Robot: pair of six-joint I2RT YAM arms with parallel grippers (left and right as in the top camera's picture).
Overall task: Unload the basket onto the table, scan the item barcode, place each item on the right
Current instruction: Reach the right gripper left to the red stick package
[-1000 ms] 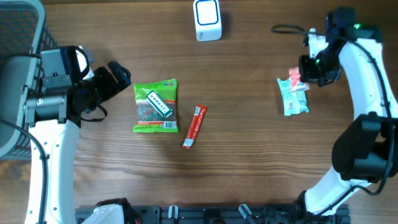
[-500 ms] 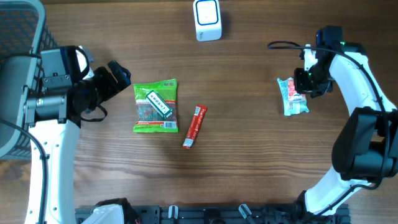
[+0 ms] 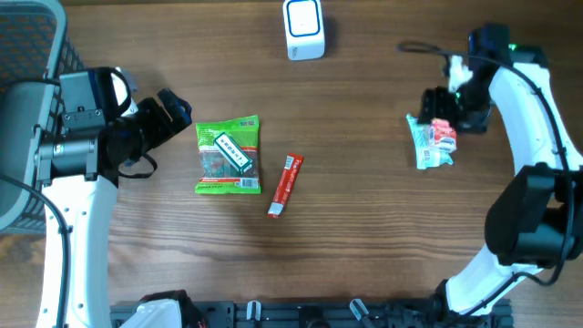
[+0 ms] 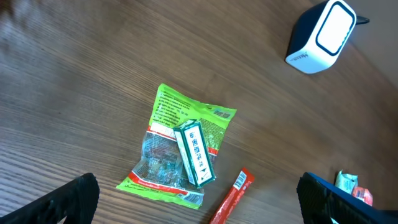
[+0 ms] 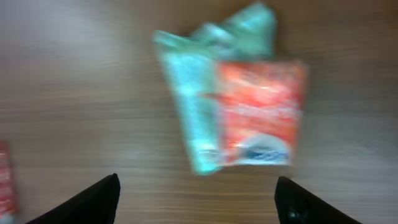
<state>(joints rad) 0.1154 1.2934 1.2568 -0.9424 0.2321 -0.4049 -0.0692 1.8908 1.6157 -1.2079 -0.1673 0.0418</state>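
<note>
A teal packet with a small red pack on it lies flat on the wooden table at the right. My right gripper (image 3: pixel 445 106) hovers just beyond its far end, open and empty. The right wrist view shows the packet (image 5: pixel 242 112) blurred, ahead of the spread gripper (image 5: pixel 198 202). A white-and-blue barcode scanner (image 3: pixel 303 29) stands at the back middle. My left gripper (image 3: pixel 175 113) is open at the left, beside a green snack packet (image 3: pixel 228 157) with a small green box on it. The left wrist view shows that packet (image 4: pixel 180 155) ahead of the wide gripper (image 4: pixel 200 208), and the scanner (image 4: pixel 322 36) at top right.
A thin red stick packet (image 3: pixel 284 185) lies right of the green packet, also seen as the stick (image 4: pixel 231 198) in the left wrist view. A grey mesh basket (image 3: pixel 27 55) stands at the far left edge, behind the left arm.
My right gripper has opened from shut and let go of the small red pack, which now lies on the teal packet. The left arm has not moved.
</note>
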